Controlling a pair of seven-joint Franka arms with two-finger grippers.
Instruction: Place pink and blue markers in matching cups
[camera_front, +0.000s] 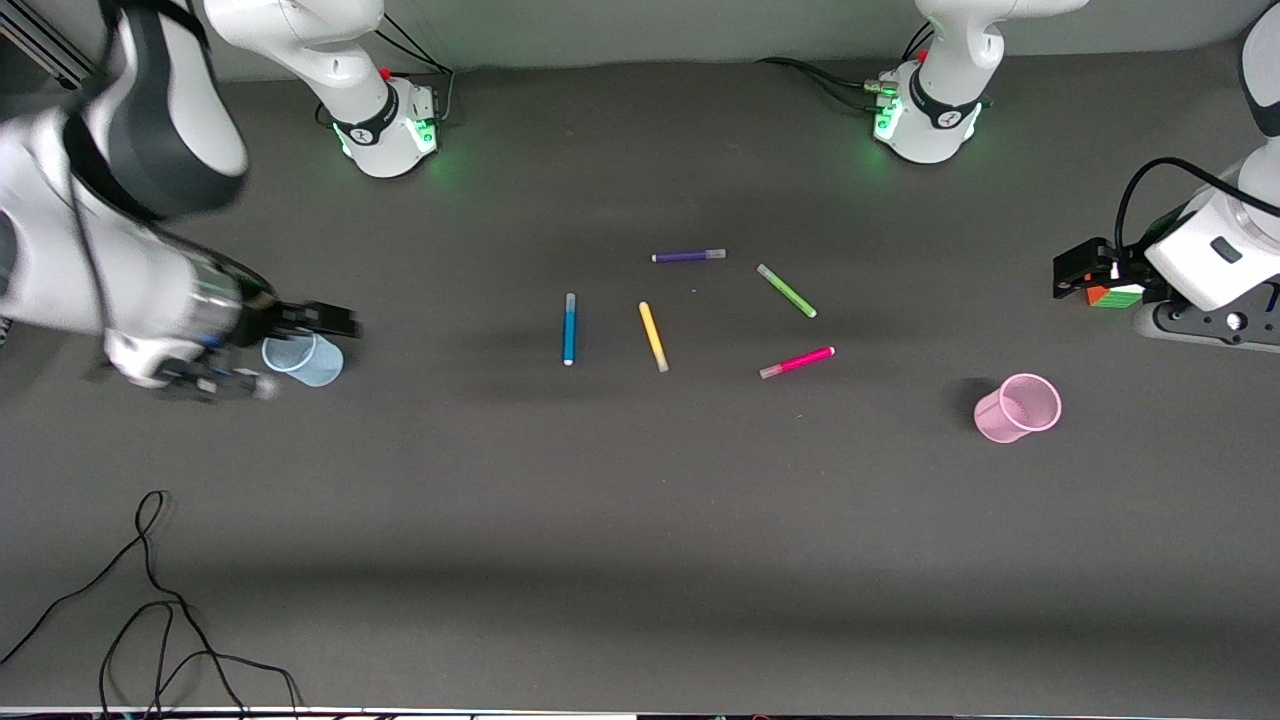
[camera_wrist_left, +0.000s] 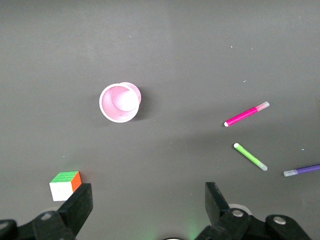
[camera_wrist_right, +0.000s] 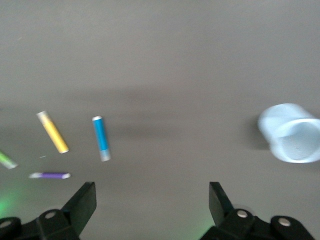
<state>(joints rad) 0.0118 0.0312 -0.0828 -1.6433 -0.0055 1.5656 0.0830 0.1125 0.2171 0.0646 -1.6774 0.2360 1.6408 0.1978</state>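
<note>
The blue marker lies mid-table and shows in the right wrist view. The pink marker lies toward the left arm's end and shows in the left wrist view. The pale blue cup stands upright at the right arm's end. The pale pink cup stands upright at the left arm's end. My right gripper is open and empty in the air beside the blue cup. My left gripper is open and empty over the table's end.
A yellow marker, a green marker and a purple marker lie among the two task markers. A colour cube sits by my left gripper. Loose black cables lie near the front camera at the right arm's end.
</note>
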